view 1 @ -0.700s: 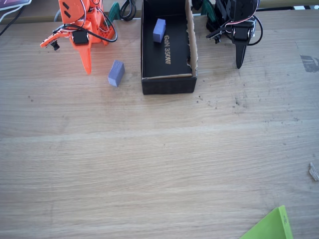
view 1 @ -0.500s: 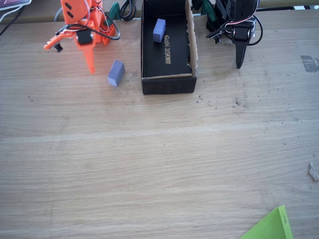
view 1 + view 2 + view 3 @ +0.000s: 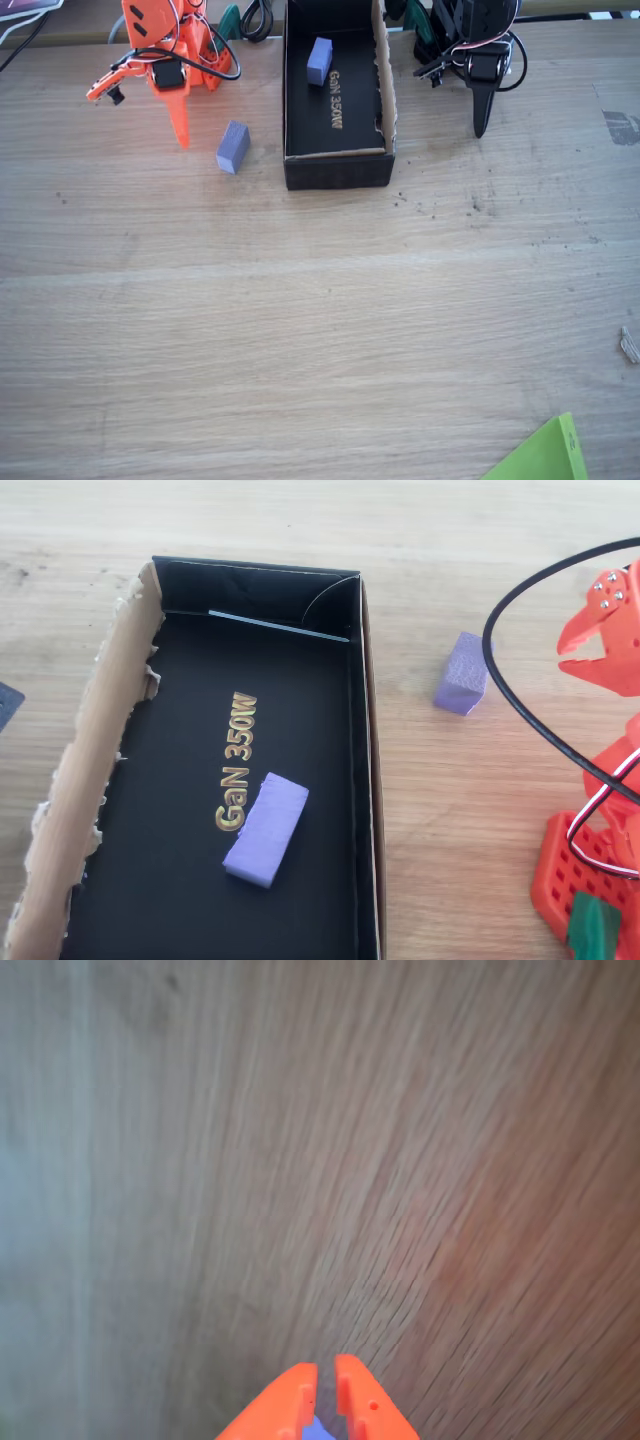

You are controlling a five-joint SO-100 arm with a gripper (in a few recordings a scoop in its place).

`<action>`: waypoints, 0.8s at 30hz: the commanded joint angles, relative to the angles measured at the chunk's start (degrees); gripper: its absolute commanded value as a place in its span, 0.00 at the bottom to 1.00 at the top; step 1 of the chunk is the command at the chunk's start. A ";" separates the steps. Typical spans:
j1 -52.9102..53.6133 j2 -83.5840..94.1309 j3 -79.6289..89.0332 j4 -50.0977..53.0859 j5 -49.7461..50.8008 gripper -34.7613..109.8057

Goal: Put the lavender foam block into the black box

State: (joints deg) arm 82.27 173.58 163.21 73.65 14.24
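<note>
My jaws are pinched almost shut with nothing in them, tip pointing down at the table (image 3: 300, 330) near its far edge. The lavender block (image 3: 232, 147) sits on the table between them and the box (image 3: 335, 172), touching neither. A slimmer block (image 3: 319, 60) lies inside the box.

Matt foam block (image 3: 233, 147) (grainy wood table (image 3: 320, 330))
</note>
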 commanded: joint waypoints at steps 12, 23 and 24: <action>-1.49 0.53 0.18 -0.62 3.08 0.24; -1.58 0.53 -3.43 -3.25 8.70 0.24; -1.58 0.53 -5.19 -1.93 8.96 0.24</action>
State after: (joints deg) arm 80.42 173.58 162.60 68.73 21.01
